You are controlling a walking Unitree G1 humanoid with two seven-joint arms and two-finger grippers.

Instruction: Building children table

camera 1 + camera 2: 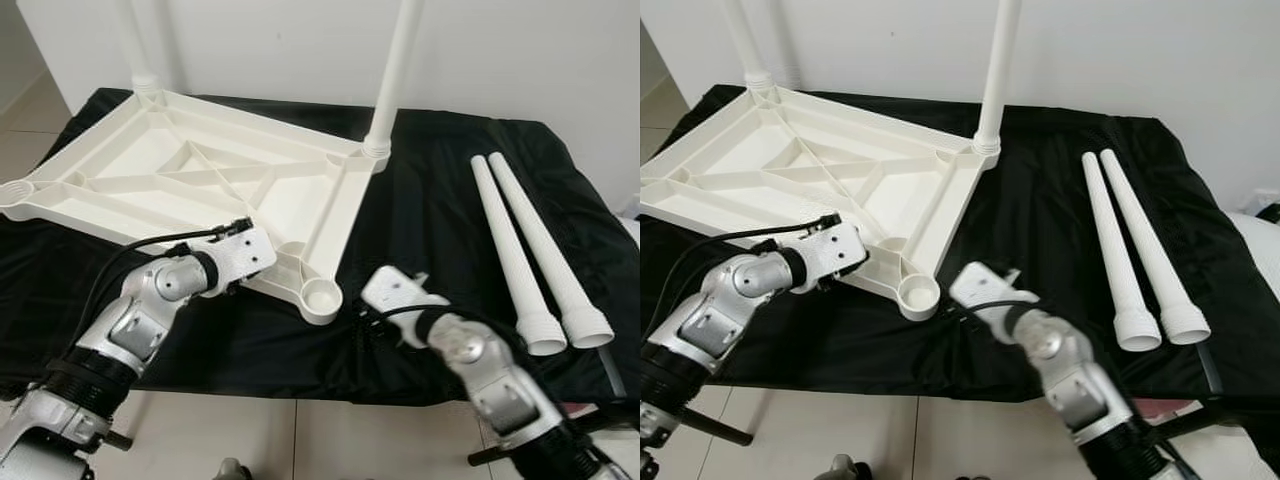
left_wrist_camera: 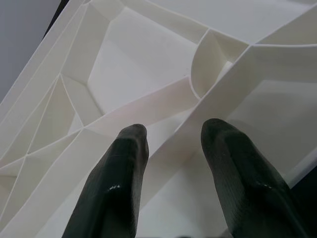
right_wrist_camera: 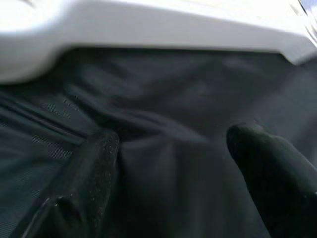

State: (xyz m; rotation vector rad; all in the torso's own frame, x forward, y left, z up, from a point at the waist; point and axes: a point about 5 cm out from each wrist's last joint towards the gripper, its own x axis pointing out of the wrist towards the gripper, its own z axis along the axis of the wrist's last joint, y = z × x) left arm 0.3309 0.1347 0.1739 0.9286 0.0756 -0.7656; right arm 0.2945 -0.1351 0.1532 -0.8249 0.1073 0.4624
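The white ribbed plastic tabletop (image 1: 200,185) lies upside down on the black cloth-covered surface (image 1: 430,240), and the job looks about half done: two white tapered plastic legs (image 1: 392,75) already stand in its far corner sockets, while two loose white legs (image 1: 530,255) lie side by side well to the tabletop's right. The near empty corner socket (image 1: 322,296) and another at the tabletop's left tip remain unfilled. The left gripper (image 2: 171,163), fingers apart, hovers over the tabletop's near edge ribs. The right gripper (image 3: 168,173), fingers also spread and holding nothing, sits over the cloth just beside the near socket.
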